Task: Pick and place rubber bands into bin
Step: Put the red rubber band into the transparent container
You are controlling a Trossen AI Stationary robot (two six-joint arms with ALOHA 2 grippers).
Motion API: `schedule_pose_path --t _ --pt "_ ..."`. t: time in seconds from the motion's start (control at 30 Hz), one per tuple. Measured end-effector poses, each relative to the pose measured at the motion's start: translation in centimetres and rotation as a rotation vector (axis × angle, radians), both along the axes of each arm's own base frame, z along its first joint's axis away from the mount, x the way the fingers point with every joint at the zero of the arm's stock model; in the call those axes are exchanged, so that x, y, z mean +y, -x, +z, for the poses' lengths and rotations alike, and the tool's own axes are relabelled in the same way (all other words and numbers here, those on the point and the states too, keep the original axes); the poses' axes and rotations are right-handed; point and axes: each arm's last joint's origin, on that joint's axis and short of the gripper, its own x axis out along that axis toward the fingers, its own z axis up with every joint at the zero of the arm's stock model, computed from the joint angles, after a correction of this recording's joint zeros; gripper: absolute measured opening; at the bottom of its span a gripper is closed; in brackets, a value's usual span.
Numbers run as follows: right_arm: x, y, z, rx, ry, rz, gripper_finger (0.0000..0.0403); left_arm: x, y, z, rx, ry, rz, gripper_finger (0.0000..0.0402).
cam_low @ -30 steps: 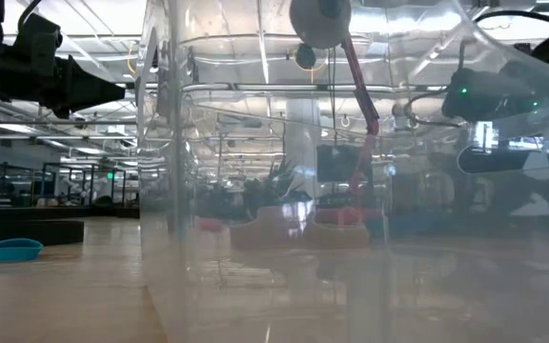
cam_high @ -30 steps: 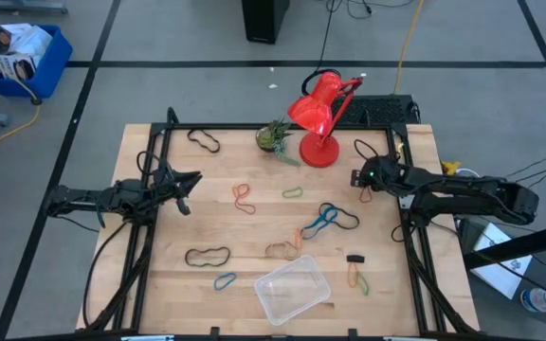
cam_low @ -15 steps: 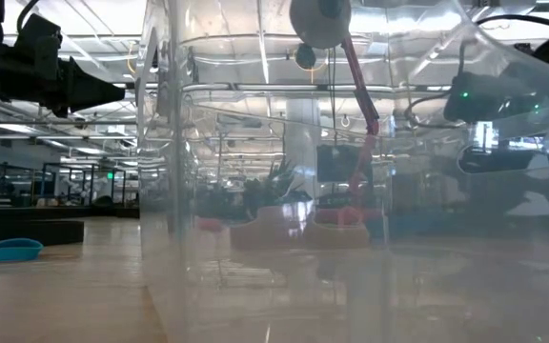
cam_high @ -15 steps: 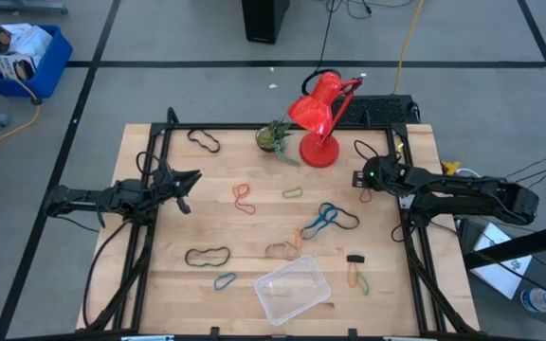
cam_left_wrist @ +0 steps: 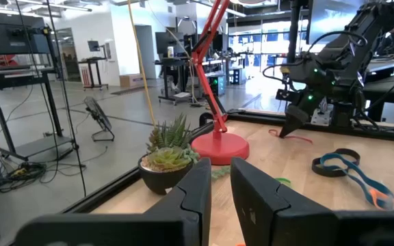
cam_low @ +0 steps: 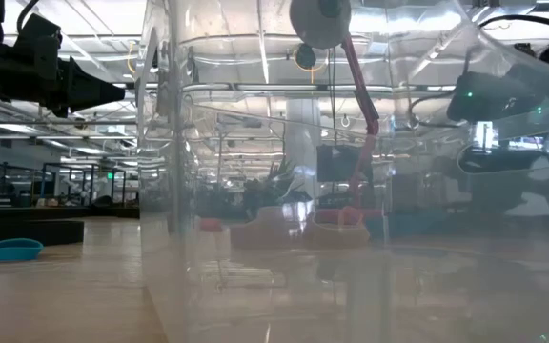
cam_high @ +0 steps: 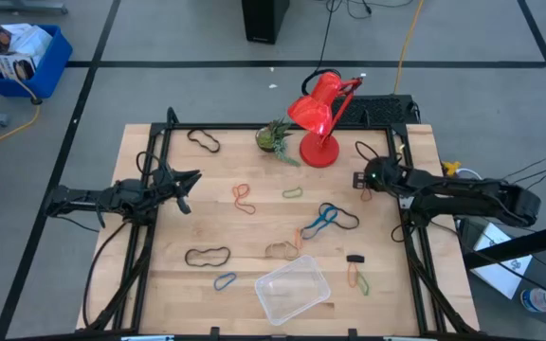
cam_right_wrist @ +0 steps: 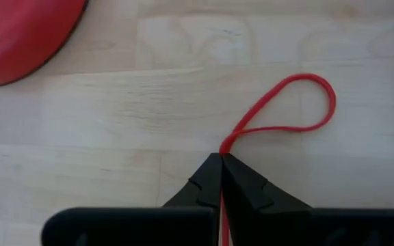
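Your right claw (cam_right_wrist: 221,158) is pinched together on a thin red rubber band (cam_right_wrist: 289,109), whose free loop lies flat on the pale wooden tabletop (cam_high: 254,246) just beside the round red base of the desk lamp (cam_high: 318,150). Your left claw (cam_high: 187,180) hangs near the tabletop's left edge, its fingers (cam_left_wrist: 193,195) a narrow gap apart and holding nothing. The small clear plastic bin (cam_high: 293,290) sits near the front edge. More coloured rubber bands (cam_high: 327,218) lie scattered between.
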Motion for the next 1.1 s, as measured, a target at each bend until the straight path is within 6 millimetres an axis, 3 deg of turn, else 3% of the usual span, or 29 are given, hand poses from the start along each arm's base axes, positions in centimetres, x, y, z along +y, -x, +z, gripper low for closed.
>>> schedule_pose_path --t 0.13,0.43,0.63,0.87,1.1 --pt "-0.1 -0.9 1.3 -0.177 0.094 0.063 0.0 0.0 0.0 0.0 0.0 0.0 -0.001 0.0063" --pt "0.0 -2.9 7.4 -0.71 0.398 0.309 0.0 0.0 0.0 0.0 0.001 0.0 0.0 0.0063" --pt "1.3 -3.5 10.2 -0.951 0.545 0.638 0.0 0.0 0.0 0.0 0.013 -0.022 0.001 0.0063" --pt "2.9 -4.2 12.3 -1.057 0.589 0.84 0.0 0.0 0.0 0.0 0.014 -0.023 0.0 0.0063" --pt "4.7 -6.0 16.9 -0.97 0.511 1.045 0.0 0.0 0.0 0.0 0.013 -0.023 0.0 0.0063"
